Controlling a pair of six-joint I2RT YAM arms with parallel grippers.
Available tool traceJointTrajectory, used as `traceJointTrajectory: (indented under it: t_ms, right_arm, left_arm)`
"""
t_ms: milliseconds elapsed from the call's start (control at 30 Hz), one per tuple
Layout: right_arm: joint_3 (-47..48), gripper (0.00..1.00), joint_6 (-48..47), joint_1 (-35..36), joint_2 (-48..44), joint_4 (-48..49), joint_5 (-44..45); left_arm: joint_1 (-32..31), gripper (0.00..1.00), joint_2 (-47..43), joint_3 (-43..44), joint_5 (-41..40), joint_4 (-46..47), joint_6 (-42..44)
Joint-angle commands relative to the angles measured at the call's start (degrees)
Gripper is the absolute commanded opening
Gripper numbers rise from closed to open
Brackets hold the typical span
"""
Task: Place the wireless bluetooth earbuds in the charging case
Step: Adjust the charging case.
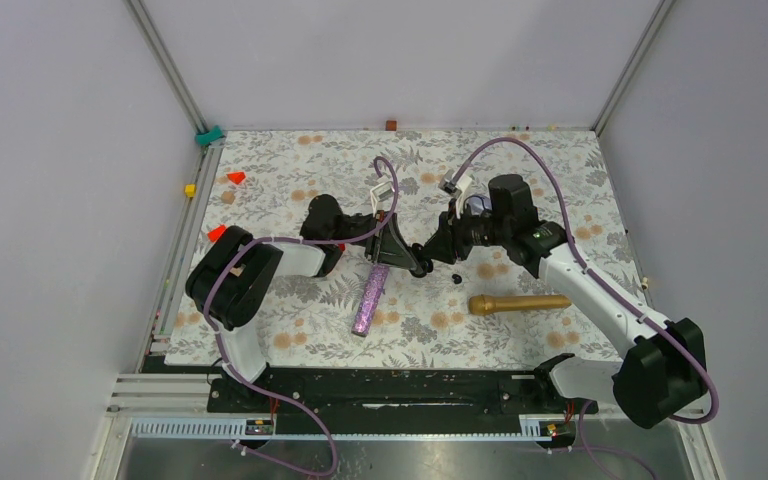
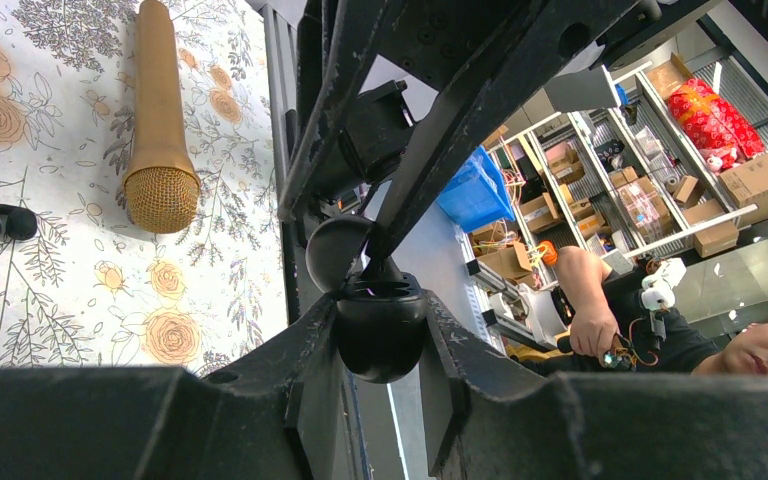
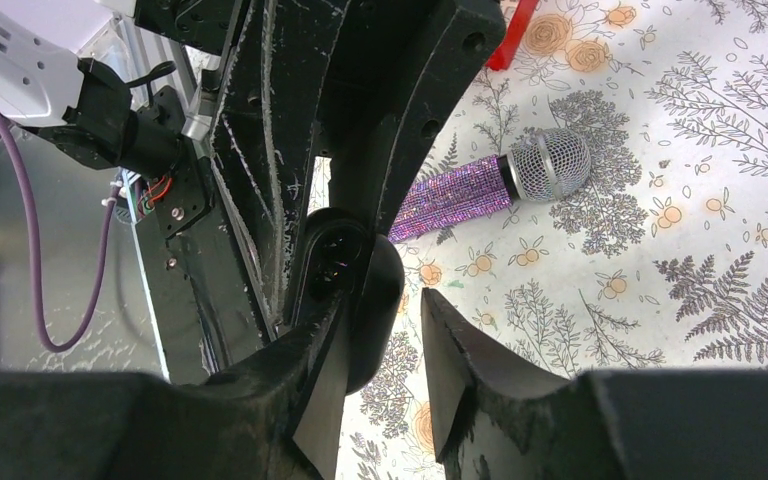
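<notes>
The black charging case (image 2: 380, 340) sits clamped between the jaws of my left gripper (image 2: 380, 310), held above the cloth with its round lid (image 2: 335, 250) swung open. My right gripper (image 3: 382, 294) meets it from the other side, and its fingers (image 2: 460, 140) reach down onto the open top. In the right wrist view the case's rounded shell (image 3: 375, 300) lies against one finger, with a gap to the other. One small black earbud (image 1: 457, 279) lies on the cloth just beside both grippers (image 2: 2, 222). I cannot tell whether a bud sits inside the case.
A gold microphone (image 1: 518, 302) lies right of the earbud. A purple glitter microphone (image 1: 370, 300) lies under the left arm. Small red pieces (image 1: 235, 177) sit at the far left. White walls enclose the floral cloth (image 1: 290, 330).
</notes>
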Motion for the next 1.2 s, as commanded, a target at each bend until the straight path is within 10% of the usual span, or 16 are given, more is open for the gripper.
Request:
traceJointTrajectory:
  t_ms: [0,267,700,1167]
  right_arm:
    - [1.13,0.38,-1.78,1.05,0.21,-0.81,-2.09]
    - [1.33,0.12,-2.20,1.73,-0.16,-1.13,-2.97]
    - [1.18,0.00,-1.15,1.69,-6.07,0.12,1.56]
    - [2.62,0.00,-2.06,1.60,-2.29,-2.52,5.85]
  left_arm:
    - [-0.26,0.00,-0.92,0.59,0.35,2.82,1.07]
    - [-0.22,0.07,-0.67,0.68,0.37,2.76,1.07]
    - [-0.24,0.62,-0.89,0.06,0.34,3.53,1.94]
    - [-0.24,0.56,-1.10,-0.03,0.65,5.23,1.88]
